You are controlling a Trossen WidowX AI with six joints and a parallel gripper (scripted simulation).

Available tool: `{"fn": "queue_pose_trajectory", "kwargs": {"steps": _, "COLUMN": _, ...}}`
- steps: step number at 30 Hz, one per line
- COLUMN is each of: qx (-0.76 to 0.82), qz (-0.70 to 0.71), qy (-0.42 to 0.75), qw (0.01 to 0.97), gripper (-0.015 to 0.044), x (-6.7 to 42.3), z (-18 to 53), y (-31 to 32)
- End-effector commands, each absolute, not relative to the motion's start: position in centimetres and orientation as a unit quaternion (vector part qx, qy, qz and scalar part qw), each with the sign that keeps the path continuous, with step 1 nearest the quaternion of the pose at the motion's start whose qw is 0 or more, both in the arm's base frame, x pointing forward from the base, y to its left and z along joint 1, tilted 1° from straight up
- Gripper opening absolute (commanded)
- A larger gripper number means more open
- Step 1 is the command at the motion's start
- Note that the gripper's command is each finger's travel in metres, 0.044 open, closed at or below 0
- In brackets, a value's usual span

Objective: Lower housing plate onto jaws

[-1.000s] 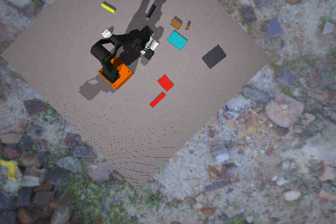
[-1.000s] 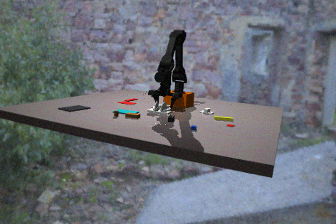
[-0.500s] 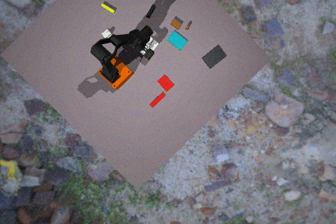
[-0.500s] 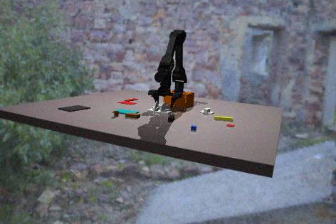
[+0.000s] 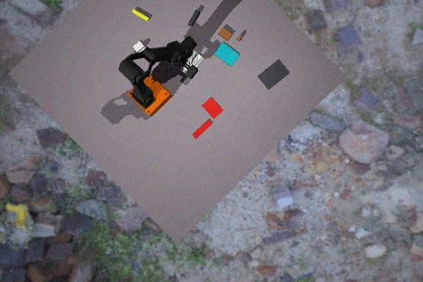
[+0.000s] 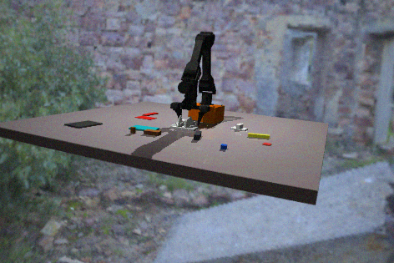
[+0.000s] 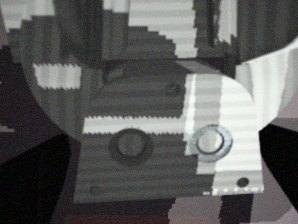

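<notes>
The pale housing plate [image 7: 165,170] lies between the fingers in the wrist view, flat-looking, with a round stub top showing in each of its two ringed holes, the left [image 7: 131,143] in shadow and the right [image 7: 210,141] lit. The jaws beneath are mostly hidden; pale curved parts show beyond the plate. The white assembly [image 5: 196,59] [image 6: 180,125] is too small in the top and exterior views to judge a gap under the plate. My gripper [image 7: 164,137] [image 6: 189,122] is open and low around the plate, one finger on each side, with a narrow gap at the left edge.
My orange base [image 5: 160,95] [image 6: 214,114] stands close behind the assembly. A small white fixture [image 5: 139,47] [image 6: 239,127] is off to one side. A dark block [image 5: 194,18] [image 6: 197,135], a cyan plate [image 5: 228,54] [image 6: 146,128] and a brown block [image 5: 225,33] [image 6: 153,133] lie nearby.
</notes>
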State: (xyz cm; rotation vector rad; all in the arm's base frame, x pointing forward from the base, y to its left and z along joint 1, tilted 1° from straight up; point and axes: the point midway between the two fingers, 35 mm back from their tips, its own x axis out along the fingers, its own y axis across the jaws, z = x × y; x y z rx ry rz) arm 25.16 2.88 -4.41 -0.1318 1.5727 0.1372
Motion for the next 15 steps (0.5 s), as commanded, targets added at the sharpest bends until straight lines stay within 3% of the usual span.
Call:
{"fn": "queue_pose_trajectory", "kwargs": {"steps": 1, "qx": -0.059, "qz": 0.062, "qy": 0.707, "qw": 0.702, "gripper": 0.044, "x": 25.2, "z": -4.4, "y": 2.9}}
{"fn": "queue_pose_trajectory", "kwargs": {"steps": 15, "qx": -0.06, "qz": 0.06, "qy": 0.706, "qw": 0.704, "gripper": 0.044, "x": 25.0, "z": 3.3, "y": 2.8}}
